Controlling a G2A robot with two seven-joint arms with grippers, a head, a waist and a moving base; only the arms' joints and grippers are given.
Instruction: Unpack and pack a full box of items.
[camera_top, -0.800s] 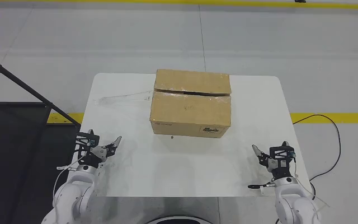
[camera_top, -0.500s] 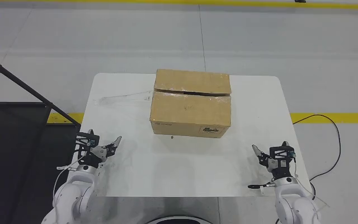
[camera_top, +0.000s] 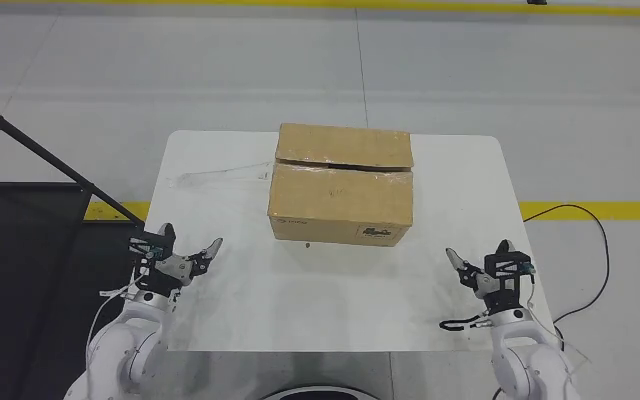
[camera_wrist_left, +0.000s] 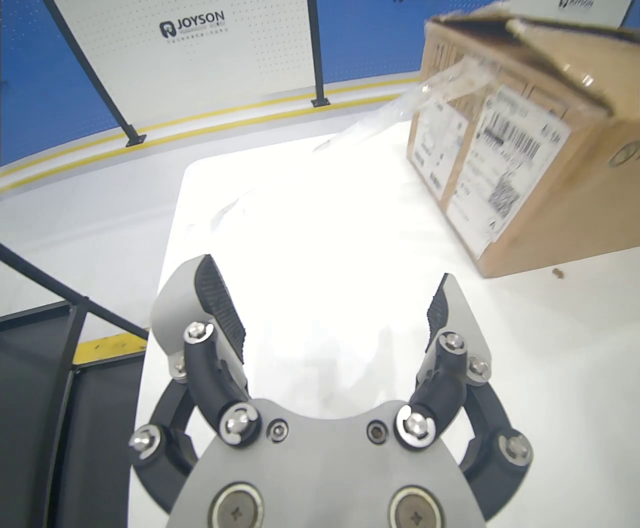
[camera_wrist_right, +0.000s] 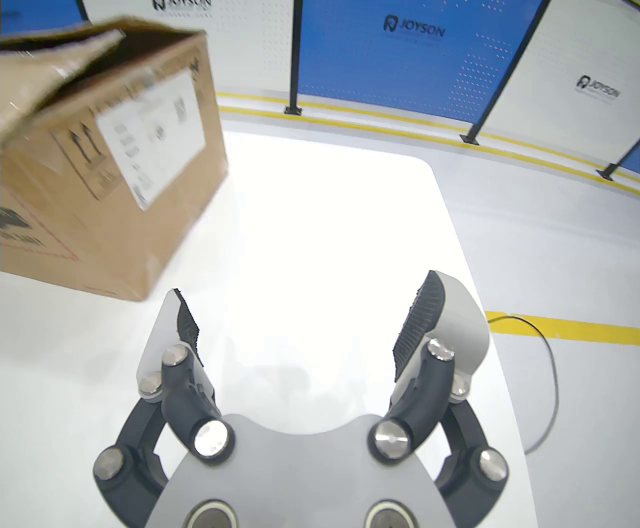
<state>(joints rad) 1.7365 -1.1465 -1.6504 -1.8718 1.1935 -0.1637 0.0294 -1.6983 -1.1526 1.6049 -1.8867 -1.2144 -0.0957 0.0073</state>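
Cardboard box (camera_top: 340, 195), left claw (camera_wrist_left: 326, 272) (spread) well apart

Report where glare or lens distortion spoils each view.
Left wrist view: the table blows out white ahead of the left gripper, clear plastic on the box glints. Right wrist view: table glare too, yellow floor lines bow. Top view: evenly lit.

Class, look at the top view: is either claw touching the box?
No, the left claw and right claw are both by the table's near corners, well apart from the box.

box (camera_top: 340, 232) interior hidden beneath its flaps (camera_top: 343, 147)
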